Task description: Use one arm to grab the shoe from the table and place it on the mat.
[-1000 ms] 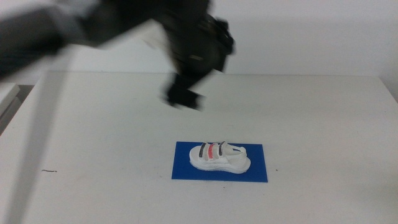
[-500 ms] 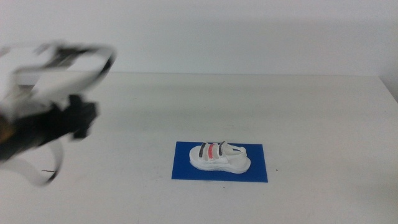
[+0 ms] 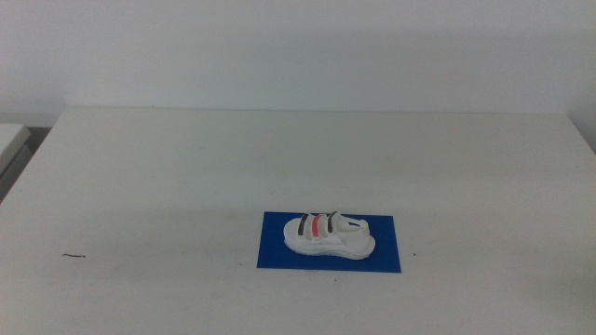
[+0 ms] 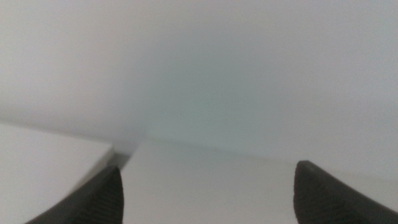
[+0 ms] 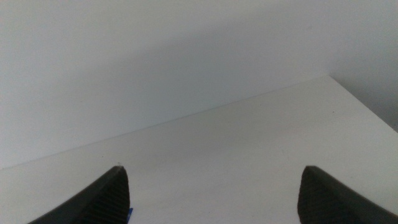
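The white shoe (image 3: 329, 234) with dark grey and red straps lies on its sole on the blue mat (image 3: 279, 251), on the white table (image 3: 186, 177) right of centre and towards the front. No arm shows in the middle view. My left gripper (image 4: 208, 186) is open and empty, its two jaw tips wide apart over bare table near a table edge. My right gripper (image 5: 214, 190) is open and empty over bare table; a sliver of the mat (image 5: 130, 214) shows beside one jaw.
A small dark mark (image 3: 73, 255) lies on the table at the front left. A second white surface (image 3: 11, 140) adjoins the table's left edge. A pale wall (image 3: 298, 46) stands behind the table.
The left arm has swept from above the table's middle to the left and out of the middle view. The shoe and mat have not moved.
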### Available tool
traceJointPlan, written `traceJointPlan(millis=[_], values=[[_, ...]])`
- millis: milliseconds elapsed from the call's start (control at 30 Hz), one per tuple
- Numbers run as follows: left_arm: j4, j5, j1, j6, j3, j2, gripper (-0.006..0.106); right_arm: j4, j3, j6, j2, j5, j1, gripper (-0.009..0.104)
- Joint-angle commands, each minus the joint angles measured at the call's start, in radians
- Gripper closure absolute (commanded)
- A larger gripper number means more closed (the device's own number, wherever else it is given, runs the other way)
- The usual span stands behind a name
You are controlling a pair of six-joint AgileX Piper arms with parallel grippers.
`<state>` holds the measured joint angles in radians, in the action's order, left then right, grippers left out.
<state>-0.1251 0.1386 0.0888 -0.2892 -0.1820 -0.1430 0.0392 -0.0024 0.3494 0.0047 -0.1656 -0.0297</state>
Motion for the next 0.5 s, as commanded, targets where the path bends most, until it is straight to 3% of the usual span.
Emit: traceJointPlan(millis=[0, 100, 267, 467], values=[[0.014, 0.021, 0.008, 0.0, 0.026, 0.081, 0.007, 0.01, 0.002, -0.005, -0.005, 0.008, -0.002, 0.016], [0.063, 0.111, 0.008, 0.014, 0.051, 0.143, 0.007, 0.01, 0.002, -0.005, -0.005, 0.008, -0.002, 0.016], [0.251, 0.079, -0.01, 0.234, 0.123, 0.143, 0.007, 0.01, 0.002, -0.005, -0.005, 0.008, -0.002, 0.016], [0.155, -0.007, -0.144, 0.24, 0.182, 0.143, 0.007, 0.01, 0.002, -0.005, -0.005, 0.008, -0.002, 0.016]])
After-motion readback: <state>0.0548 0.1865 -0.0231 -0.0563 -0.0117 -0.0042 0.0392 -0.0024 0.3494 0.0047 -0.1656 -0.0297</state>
